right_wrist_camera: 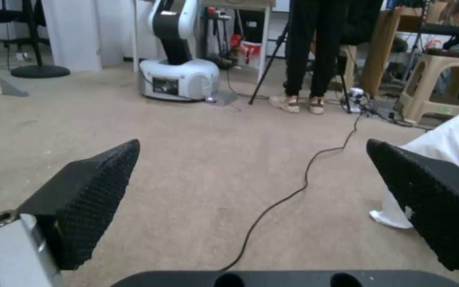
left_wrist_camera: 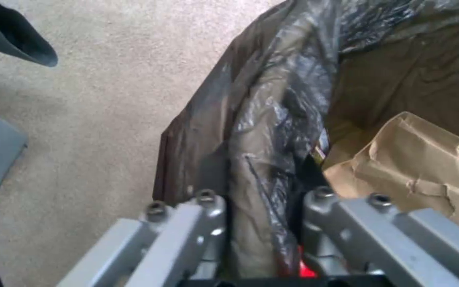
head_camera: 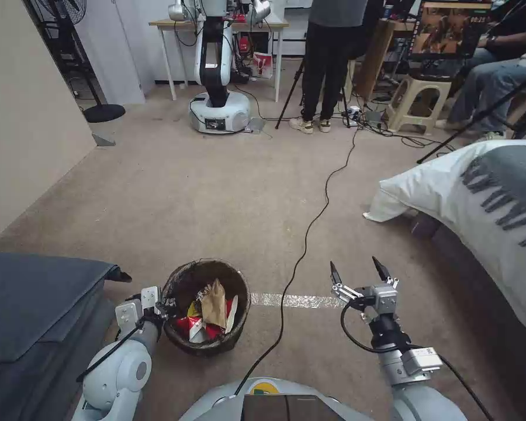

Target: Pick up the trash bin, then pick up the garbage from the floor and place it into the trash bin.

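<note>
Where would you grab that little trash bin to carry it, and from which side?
By its rim, as the left gripper does now: one finger inside, one outside, clamped over the bag-lined edge of the trash bin on the robot's left side. The round body looks too wide for the fingers, and the crumpled brown paper bag fills the middle. The right gripper hangs open, empty.

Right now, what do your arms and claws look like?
Both arms are smooth white-grey shells with black cables looping along them. The right gripper has silver metal links and two pointed black fingers with bumpy pads. The left gripper has silver bolted links.
</note>
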`<state>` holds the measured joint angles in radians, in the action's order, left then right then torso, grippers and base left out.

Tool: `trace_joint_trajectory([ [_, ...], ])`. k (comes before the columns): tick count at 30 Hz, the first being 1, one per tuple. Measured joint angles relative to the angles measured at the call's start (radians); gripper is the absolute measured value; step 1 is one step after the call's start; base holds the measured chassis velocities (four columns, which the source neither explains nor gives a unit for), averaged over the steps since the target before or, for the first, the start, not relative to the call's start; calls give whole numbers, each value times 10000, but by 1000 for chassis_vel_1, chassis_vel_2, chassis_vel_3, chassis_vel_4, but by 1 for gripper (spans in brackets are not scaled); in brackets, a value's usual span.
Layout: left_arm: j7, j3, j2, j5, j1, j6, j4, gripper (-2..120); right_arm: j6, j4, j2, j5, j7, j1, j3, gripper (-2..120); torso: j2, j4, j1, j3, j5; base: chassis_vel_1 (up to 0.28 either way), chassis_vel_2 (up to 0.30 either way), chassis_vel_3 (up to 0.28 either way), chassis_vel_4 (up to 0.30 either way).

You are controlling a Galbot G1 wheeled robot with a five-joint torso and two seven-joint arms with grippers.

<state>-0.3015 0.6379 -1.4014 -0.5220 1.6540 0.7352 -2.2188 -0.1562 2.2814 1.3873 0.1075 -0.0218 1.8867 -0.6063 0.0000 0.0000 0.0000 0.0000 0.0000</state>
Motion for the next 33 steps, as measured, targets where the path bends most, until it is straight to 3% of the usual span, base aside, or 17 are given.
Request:
trace_joint_trajectory([
  [8, -26, 47, 5, 40, -8, 0, -92, 47, 76, 41, -10, -52, 1, -65, 109, 100, 0, 1, 0, 0, 0, 0, 0, 0, 0],
  [18, -36, 80, -2, 7, -36, 0, -351, 89, 92, 77, 7, -121, 13, -54, 198, 100, 0, 0, 0, 0, -1, 0, 0, 0, 0],
  [23, -77, 120, -2, -71, -43, 1, -567, 99, 112, 101, 11, -129, 18, -55, 228, 100, 0, 0, 0, 0, 0, 0, 0, 0, 0],
  [33, -97, 234, -17, -115, -70, 4, -737, 100, 174, 112, -9, -137, 24, -97, 267, 100, 0, 0, 0, 0, -1, 0, 0, 0, 0],
])
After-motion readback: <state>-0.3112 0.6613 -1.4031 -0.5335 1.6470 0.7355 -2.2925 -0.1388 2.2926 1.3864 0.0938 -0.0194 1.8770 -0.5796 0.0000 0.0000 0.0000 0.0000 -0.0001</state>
